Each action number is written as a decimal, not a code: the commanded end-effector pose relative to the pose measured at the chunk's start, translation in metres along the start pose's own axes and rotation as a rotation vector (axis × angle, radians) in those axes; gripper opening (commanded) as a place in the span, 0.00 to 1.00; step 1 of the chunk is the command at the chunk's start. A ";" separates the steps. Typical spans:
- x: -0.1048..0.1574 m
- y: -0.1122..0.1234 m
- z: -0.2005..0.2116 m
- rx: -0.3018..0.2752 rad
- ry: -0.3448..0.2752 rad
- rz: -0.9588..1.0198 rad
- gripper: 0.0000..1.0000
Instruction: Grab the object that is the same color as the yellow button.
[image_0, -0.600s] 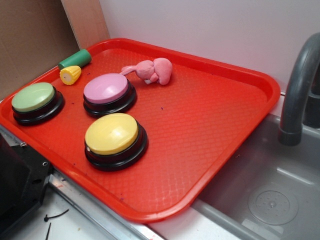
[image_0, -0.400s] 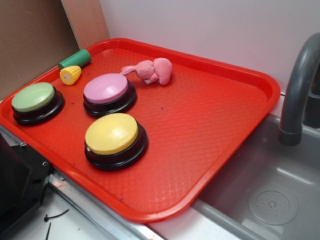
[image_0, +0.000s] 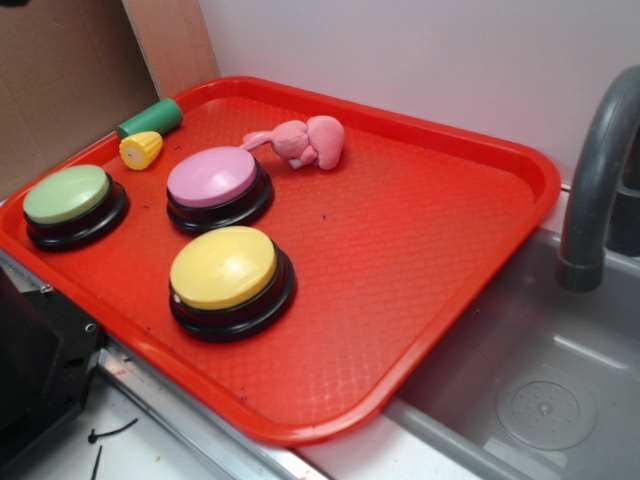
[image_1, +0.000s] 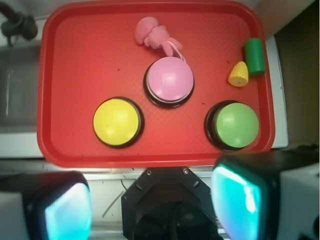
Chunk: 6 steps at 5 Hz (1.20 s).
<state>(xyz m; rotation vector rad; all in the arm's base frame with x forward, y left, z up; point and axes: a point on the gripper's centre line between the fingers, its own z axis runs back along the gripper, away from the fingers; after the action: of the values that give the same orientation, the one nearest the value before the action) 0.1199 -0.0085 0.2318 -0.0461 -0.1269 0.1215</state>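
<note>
At the far left of the exterior view, a green plastic cylinder lies on its side along the far-left rim of the red plastic tray, and just in front of it sits the small yellow toy corn piece, ribbed and stubby, lying close beside the cylinder, whether touching I cannot tell. Below them, near the left rim, is a round push button with a green domed top on a black base. Moving right, a round push button with a pink domed top stands near the middle of the tray's left half, and nearer the front edge is the large yellow-topped push button on its black base. Beyond the pink button lies a pink plush bunny on its side, well toward the far rim. The right half of the tray is bare red texture. Farther right, a grey curved faucet rises over a grey sink basin.

From the wrist camera, high overhead, the corn piece shows at the upper right next to the cylinder, the yellow button at lower left. The gripper hangs well above and off the tray's near edge, its two blurred fingers spread wide apart, holding nothing.
</note>
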 end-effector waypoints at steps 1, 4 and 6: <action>0.021 0.047 -0.022 0.029 -0.096 0.230 1.00; 0.060 0.131 -0.087 0.107 -0.164 0.553 1.00; 0.089 0.152 -0.152 0.073 -0.173 0.578 1.00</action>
<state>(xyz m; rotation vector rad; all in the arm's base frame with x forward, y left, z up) 0.2089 0.1444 0.0754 -0.0119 -0.2458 0.7188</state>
